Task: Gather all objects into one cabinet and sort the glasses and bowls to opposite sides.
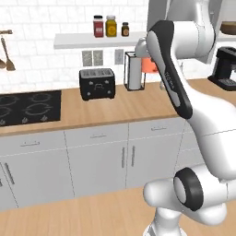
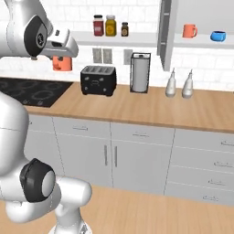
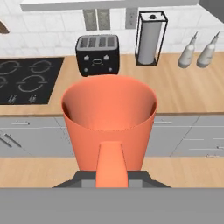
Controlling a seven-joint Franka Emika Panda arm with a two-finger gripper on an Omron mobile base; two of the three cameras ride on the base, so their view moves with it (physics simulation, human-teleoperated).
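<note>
In the right base view, the gripper (image 2: 61,58) holds an orange mug in the air above the counter (image 2: 137,107), left of the toaster (image 2: 98,80). Farther right stand the paper towel holder (image 2: 140,73) and two bottles (image 2: 171,84). Inside the open cabinet (image 2: 165,32), another mug (image 2: 189,31) and blue bowl (image 2: 218,35) sit on the shelf.
</note>
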